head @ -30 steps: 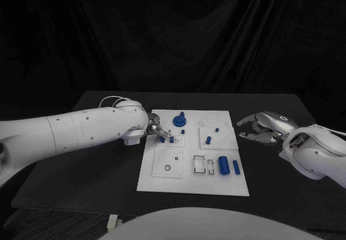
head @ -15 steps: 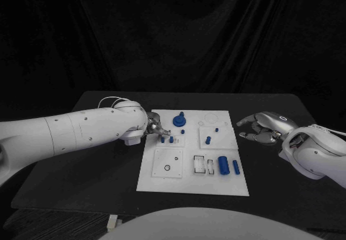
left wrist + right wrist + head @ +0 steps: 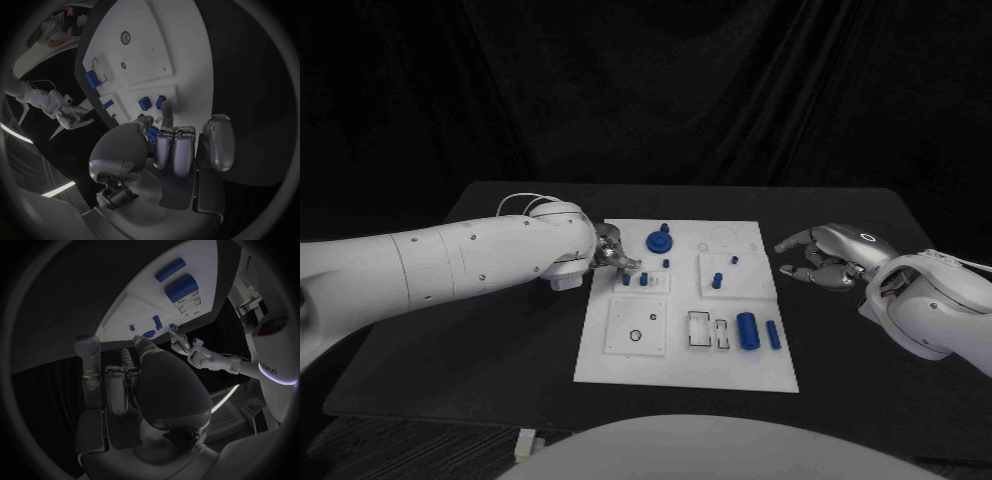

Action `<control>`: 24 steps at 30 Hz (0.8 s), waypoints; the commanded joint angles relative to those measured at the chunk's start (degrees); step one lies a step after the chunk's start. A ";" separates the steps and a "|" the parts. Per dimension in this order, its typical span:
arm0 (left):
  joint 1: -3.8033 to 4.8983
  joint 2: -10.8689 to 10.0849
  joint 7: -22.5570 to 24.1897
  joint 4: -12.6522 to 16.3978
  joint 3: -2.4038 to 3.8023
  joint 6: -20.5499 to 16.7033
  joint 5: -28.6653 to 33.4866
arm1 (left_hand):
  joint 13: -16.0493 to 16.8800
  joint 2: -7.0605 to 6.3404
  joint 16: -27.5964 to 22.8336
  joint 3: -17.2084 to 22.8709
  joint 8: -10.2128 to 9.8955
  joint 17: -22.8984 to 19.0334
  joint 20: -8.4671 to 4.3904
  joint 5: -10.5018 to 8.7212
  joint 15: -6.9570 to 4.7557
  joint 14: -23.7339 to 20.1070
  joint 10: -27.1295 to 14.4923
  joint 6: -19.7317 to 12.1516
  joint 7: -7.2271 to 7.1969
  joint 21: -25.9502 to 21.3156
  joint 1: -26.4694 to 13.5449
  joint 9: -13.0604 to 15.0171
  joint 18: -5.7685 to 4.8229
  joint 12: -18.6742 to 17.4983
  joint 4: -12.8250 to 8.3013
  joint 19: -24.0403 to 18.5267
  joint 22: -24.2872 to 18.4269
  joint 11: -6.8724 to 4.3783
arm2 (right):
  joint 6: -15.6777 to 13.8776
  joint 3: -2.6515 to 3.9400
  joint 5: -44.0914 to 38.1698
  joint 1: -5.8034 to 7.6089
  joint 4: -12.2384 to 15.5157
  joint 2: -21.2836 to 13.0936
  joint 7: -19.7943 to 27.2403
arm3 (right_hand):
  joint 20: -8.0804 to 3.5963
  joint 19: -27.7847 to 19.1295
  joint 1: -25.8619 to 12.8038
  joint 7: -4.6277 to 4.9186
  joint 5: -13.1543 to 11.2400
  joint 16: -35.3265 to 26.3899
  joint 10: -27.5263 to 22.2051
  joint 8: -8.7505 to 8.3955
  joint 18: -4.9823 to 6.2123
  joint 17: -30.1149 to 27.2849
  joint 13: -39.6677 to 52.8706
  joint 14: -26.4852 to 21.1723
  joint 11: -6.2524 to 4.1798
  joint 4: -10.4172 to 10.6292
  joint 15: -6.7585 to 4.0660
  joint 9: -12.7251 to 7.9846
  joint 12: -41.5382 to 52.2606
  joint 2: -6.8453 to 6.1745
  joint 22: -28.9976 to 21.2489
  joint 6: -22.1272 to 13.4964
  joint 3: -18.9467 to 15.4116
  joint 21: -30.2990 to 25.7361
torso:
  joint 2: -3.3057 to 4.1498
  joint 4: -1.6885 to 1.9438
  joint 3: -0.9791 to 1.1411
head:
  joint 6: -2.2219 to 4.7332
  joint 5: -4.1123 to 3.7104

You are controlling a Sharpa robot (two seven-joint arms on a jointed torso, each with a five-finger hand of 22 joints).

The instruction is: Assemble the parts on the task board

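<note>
Left wrist view is showing the left hand fingers hovering above small blue parts on the white rectangular task board, grip unclear; head view is showing the right hand hovering beside the board, fingers curled, holding nothing.

Dim light is falling from above, leaving black surroundings. The white task board is glowing brightest. Wrist views are bending edges and darkening toward their rims.

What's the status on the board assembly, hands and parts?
Left robot hand at the task board's left edge, fingertips by small blue parts; grip unclear. Right robot hand off the board, fingers curled, holding nothing. Two blue cylinders lying loose. Nothing in the way.
</note>
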 commanded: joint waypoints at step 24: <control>1.94 -0.66 38.06 -0.43 0.06 -24.08 -7.85 | 11.37 -2.52 0.15 -1.89 17.12 15.10 1.43 -1.54 2.00 5.97 0.82 -15.76 1.90 -6.80 20.39 1.83 1.77 -4.39 -0.74 -5.92 9.05 1.76 | -1.29 0.04 -0.14 -0.14 0.21 -0.57 -0.33 | 0.30 -0.01 -0.24 -0.04 0.69 0.33 6.06 -0.33 0.80 15.10 15.03 6.06 0.37 0.11 0.39 -0.14 0.15 0.30 5.02 0.33 0.36 -0.41 | 0.07 -0.20 -0.01 | -0.01 -0.32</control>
